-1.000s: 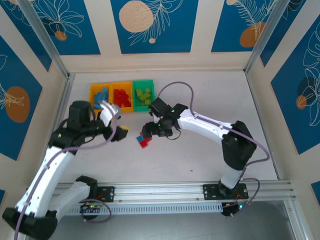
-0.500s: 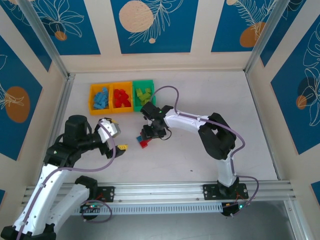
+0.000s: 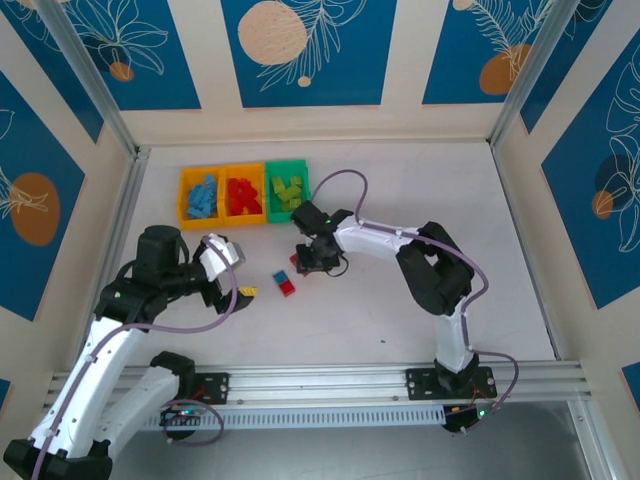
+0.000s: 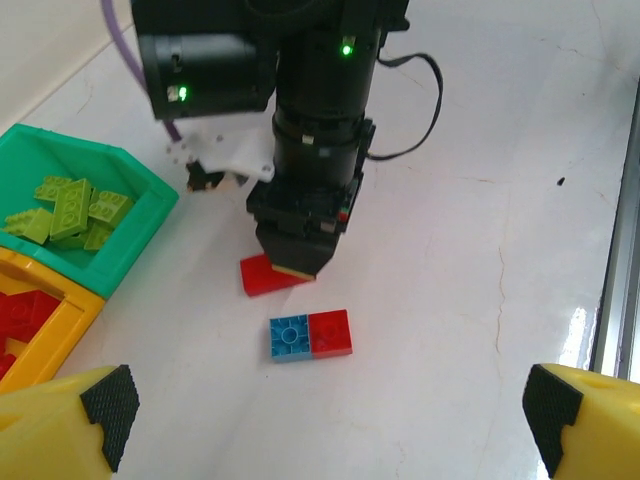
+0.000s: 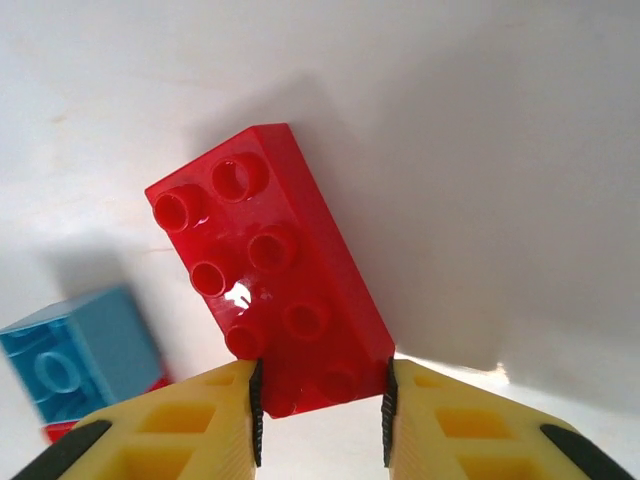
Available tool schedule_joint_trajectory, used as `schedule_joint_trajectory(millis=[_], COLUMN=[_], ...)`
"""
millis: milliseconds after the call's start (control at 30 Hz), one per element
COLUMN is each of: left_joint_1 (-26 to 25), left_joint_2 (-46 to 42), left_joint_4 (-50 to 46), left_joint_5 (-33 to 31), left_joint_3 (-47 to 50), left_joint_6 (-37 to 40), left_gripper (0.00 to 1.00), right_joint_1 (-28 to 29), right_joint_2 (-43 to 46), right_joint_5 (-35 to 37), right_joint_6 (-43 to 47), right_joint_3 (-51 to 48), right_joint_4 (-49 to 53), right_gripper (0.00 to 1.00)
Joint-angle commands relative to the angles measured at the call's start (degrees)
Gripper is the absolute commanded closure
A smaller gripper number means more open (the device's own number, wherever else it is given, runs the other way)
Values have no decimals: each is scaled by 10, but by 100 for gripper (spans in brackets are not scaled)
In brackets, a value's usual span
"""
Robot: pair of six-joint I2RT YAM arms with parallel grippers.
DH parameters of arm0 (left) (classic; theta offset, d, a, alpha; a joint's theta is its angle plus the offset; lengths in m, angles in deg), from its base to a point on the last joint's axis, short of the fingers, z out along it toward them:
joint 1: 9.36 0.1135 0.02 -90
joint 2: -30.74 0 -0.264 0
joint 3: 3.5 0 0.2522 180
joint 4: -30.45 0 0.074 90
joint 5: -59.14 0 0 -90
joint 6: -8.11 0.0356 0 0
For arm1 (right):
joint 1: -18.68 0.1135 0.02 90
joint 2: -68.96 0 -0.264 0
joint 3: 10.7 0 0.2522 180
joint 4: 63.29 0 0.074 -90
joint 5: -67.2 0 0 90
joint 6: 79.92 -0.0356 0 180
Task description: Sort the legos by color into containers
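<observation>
- Right gripper (image 3: 303, 263): low over the white table (image 3: 420, 180), just near of the bright green plastic bin (image 4: 128, 238). It has pulled slightly far and right since half a second ago.
- Its yellow fingers (image 5: 205, 425) are closed to the width of a red rectangular eight-stud plastic brick (image 5: 268, 272), pads on both long sides at one end. You cannot tell whether the red brick is off the surface.
- A joined pair of square bricks, one light blue and one red (image 4: 310, 334), has kept its place. The pair now lies apart from the right gripper, on its near side.
- Left gripper (image 3: 244, 292): spread wide and holding nothing. It is at much the same spot as half a second ago, nearer you than a second ago.
- The row of three joined bins (image 3: 221, 195) sits at far left, holding light blue, red and lime bricks from left to right.
</observation>
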Motion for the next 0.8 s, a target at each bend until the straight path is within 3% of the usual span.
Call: schedule_joint_trajectory(millis=[0, 100, 200, 333, 500, 767], left_joint_1=[-4, -4, -4, -3, -4, -4], left_joint_2=[-4, -1, 1, 5, 4, 3], left_joint_4=[20, 31, 42, 45, 37, 16], left_joint_5=[-2, 2, 11, 31, 41, 83], left_joint_3=[7, 8, 12, 16, 15, 17], left_joint_6=[-12, -22, -32, -36, -41, -29], left_gripper=[0, 0, 0, 0, 0, 0], right_joint_1=[-20, -19, -15, -17, -15, -13], right_joint_2=[33, 58, 71, 45, 0, -39], right_joint_5=[37, 31, 29, 87, 104, 93], right_joint_6=[-11, 11, 50, 80, 110, 106], right_joint_3=[-30, -34, -28, 4, 37, 68], right_joint_4=[21, 14, 5, 26, 21, 29], right_gripper=[64, 58, 44, 32, 33, 51])
